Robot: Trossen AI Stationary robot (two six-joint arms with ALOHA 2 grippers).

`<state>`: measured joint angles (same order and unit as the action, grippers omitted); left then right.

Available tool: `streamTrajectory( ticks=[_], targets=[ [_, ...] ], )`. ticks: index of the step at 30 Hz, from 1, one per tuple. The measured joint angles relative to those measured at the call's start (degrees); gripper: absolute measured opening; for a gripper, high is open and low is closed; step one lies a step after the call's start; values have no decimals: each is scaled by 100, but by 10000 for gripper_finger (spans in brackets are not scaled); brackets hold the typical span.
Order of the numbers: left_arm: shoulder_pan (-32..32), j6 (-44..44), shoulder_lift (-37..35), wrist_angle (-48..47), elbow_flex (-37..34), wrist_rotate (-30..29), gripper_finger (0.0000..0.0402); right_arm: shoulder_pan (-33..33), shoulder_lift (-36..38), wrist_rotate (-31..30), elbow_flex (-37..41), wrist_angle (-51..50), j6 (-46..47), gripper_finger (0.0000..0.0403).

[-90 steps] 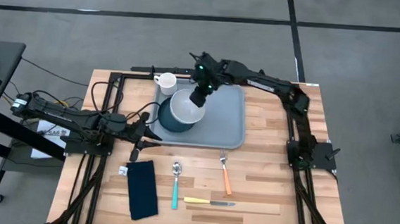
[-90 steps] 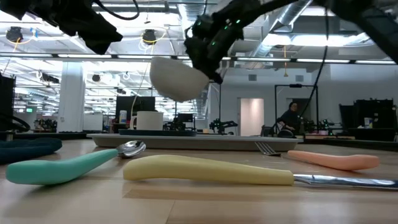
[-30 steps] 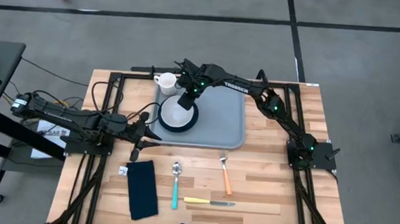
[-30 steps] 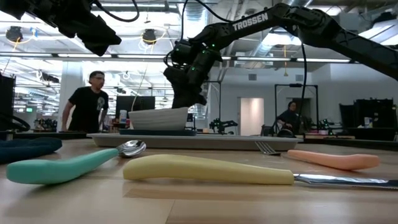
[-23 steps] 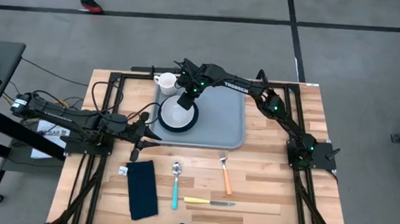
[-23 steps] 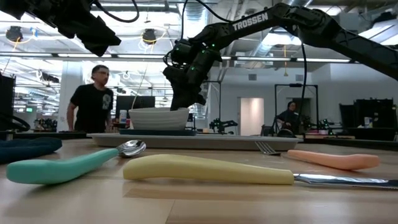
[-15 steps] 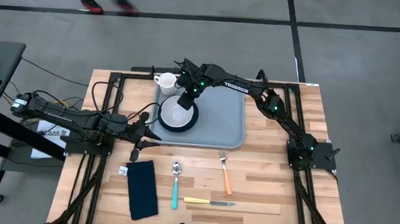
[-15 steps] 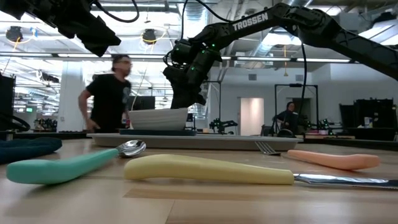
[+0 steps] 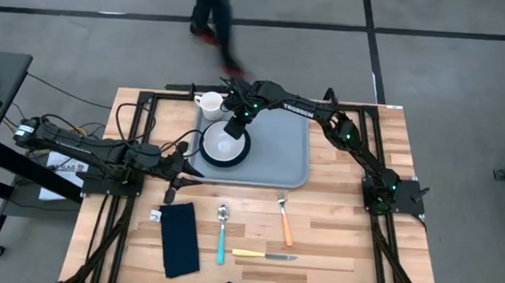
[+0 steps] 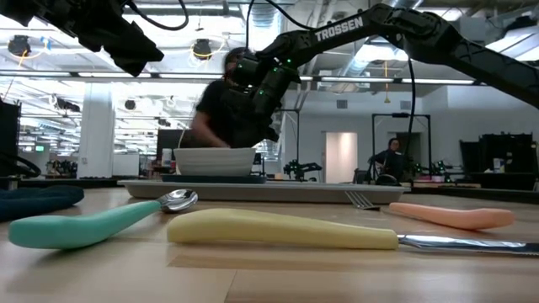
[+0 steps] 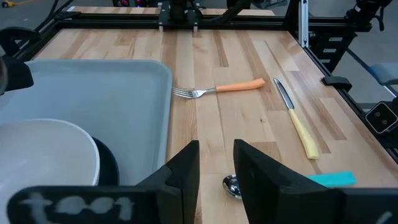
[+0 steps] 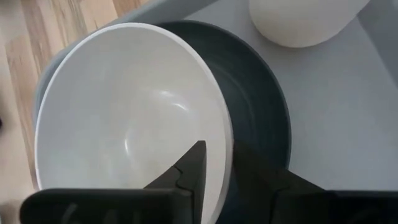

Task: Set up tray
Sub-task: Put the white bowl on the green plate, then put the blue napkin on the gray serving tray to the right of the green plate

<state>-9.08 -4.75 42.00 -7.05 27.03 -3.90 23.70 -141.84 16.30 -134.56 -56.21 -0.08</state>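
Note:
The grey-blue tray (image 9: 283, 153) lies at the table's far middle. On its left part a dark round plate (image 12: 261, 112) carries a white bowl (image 9: 221, 146), which stands upright in the low view (image 10: 215, 160). A white mug (image 9: 209, 103) stands in the tray's far left corner. My right gripper (image 12: 214, 168) reaches down from the far right and is part open around the bowl's rim. My left gripper (image 11: 216, 165) hovers open over the bare wood just left of the tray (image 9: 186, 174), with nothing between its fingers. My right gripper straddles the bowl's rim (image 12: 225, 155) on its far right side, next to the mug. One finger (image 12: 193, 165) is inside the bowl and the other (image 12: 252, 171) outside, over the plate. The fingers slant down from the far right. The bowl sits upright on the plate.
On the wood near the tray lie an orange-handled fork (image 9: 284, 220), a teal-handled spoon (image 9: 221, 233), a yellow-handled knife (image 9: 264, 256) and a dark folded napkin (image 9: 180, 239). A person (image 9: 215, 18) walks past just beyond the table's far edge.
Three seconds ago my right gripper held the bowl tilted above the tray; it has since lowered it upright onto the dark plate. Over the last second both arms and the bowl have kept still, while a person has walked across behind the table.

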Motion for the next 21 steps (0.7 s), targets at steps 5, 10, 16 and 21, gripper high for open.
streamTrajectory(
  ticks=[5, 10, 16, 21],
  targets=[
    [0, 0, 0, 0, 0, 0, 87, -9, 0, -5, -1, -1, 2, 88],
    [0, 0, 2, 0, 0, 0, 87, -38, 12, -389, -39, 49, 3, 119],
    [0, 42, 2, -3, 0, 2, 87, -2, 13, -880, -39, 4, -62, 167],
    [0, 68, 2, -9, 0, 0, 87, 43, 23, -892, -39, -18, -151, 193]
  ],
)
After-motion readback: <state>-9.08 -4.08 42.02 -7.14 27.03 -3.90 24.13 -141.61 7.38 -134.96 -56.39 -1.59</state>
